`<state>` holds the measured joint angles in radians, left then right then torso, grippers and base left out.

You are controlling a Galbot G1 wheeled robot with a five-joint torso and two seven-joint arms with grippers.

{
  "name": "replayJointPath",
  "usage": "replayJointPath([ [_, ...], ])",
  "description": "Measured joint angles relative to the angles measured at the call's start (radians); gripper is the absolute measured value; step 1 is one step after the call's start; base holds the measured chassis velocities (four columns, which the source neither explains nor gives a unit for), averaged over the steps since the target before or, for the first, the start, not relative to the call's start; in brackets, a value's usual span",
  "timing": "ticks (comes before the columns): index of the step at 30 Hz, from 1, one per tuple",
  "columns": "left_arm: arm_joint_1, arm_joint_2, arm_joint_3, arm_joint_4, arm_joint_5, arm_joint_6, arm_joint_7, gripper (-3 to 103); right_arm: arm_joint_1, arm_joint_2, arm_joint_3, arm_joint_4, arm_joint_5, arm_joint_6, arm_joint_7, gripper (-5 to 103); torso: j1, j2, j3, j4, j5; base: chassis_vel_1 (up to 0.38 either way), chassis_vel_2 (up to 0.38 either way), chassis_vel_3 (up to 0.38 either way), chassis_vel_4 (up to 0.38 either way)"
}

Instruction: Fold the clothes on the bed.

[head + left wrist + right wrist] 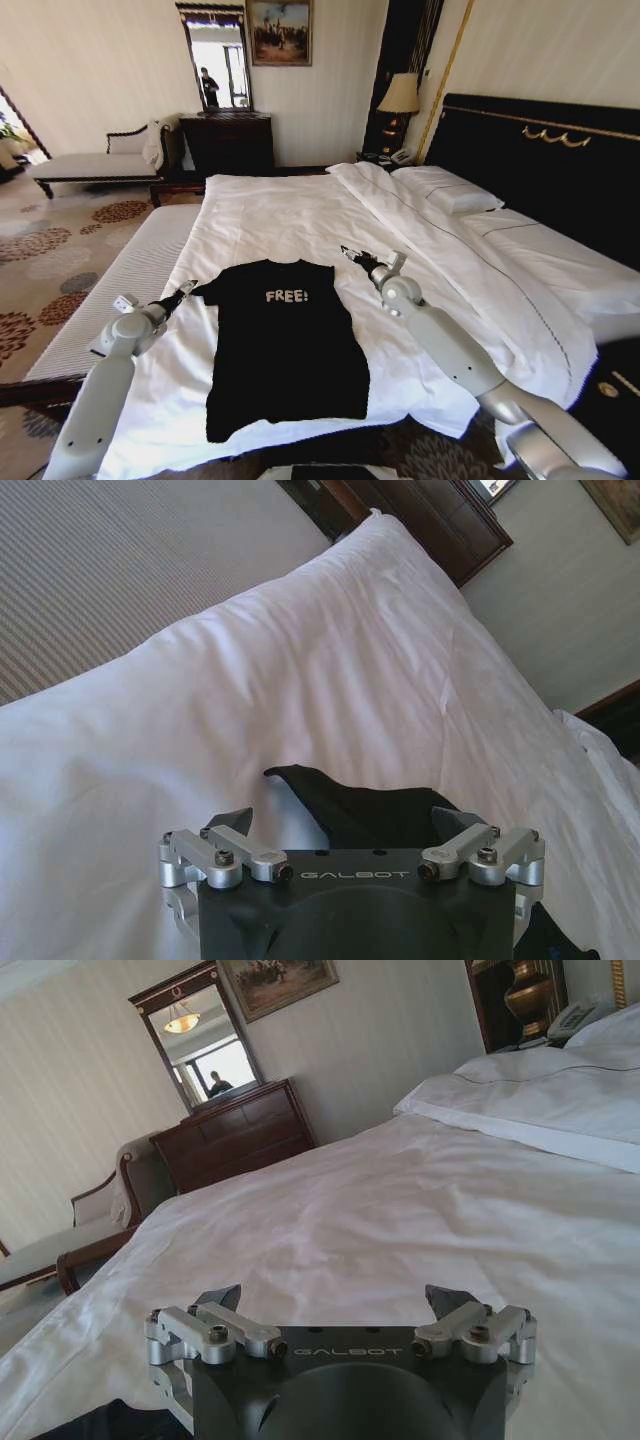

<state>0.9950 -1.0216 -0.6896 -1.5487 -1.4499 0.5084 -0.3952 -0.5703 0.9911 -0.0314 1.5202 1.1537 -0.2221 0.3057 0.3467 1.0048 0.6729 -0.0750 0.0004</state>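
Head view puts the black short-sleeved cotton T-shirt with white "FREE!" lettering flat and face up on the near part of the large bed with white duvet, collar toward the pillows, hem close to the foot edge. Right sleeve already folded in by the look of it: only the left sleeve lies spread, body full length. My left gripper sits at the shirt's left sleeve; left wrist view shows its jaws apart with the black sleeve tip lying between them, not pinched. My right gripper hovers just beyond the right shoulder, over bare white cover; right wrist view has its fingers spread wide, nothing held, shirt only a dark sliver at the frame's corner. I judge this as the left's approach to its sleeve, after the right has grasped and let go. Next move calls for the left to settle and close on the sleeve cloth alone, not the duvet under it, and for the right to stay open and clear of the shirt. Risk: pinching bedding with the shirt. Dark wooden dresser stands well clear by the far wall.
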Motion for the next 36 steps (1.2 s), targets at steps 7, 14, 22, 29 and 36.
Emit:
replayJointPath([
  [7,-0.029,-0.019,0.018,0.035,0.038,-0.036,0.044,100,-0.009,-0.003,0.006,-0.001,0.011,-0.008,0.013,100,0.000,0.000,0.000,-0.0001,-0.0001,0.000,0.000,0.000,0.000],
  [14,-0.093,-0.046,0.059,0.119,0.083,-0.061,0.068,99,-0.014,-0.010,0.011,-0.003,0.024,-0.012,0.021,100,0.000,0.000,0.000,-0.0002,-0.0004,0.000,0.000,0.000,0.000],
  [22,-0.120,-0.061,0.077,0.180,0.126,-0.083,0.098,88,-0.017,-0.023,0.024,-0.003,0.040,-0.016,0.026,100,0.000,0.000,0.000,-0.0003,-0.0003,0.000,0.000,0.000,0.000],
  [29,-0.117,-0.061,0.074,0.185,0.149,-0.125,0.151,60,-0.026,-0.021,0.026,-0.007,0.040,-0.017,0.028,100,0.000,0.000,0.000,-0.0003,-0.0003,0.000,0.000,0.000,0.000],
  [36,-0.117,-0.059,0.074,0.183,0.163,-0.142,0.173,34,-0.026,-0.017,0.026,-0.013,0.039,-0.020,0.033,100,0.000,0.000,0.000,-0.0001,-0.0003,0.000,0.000,0.000,0.000],
])
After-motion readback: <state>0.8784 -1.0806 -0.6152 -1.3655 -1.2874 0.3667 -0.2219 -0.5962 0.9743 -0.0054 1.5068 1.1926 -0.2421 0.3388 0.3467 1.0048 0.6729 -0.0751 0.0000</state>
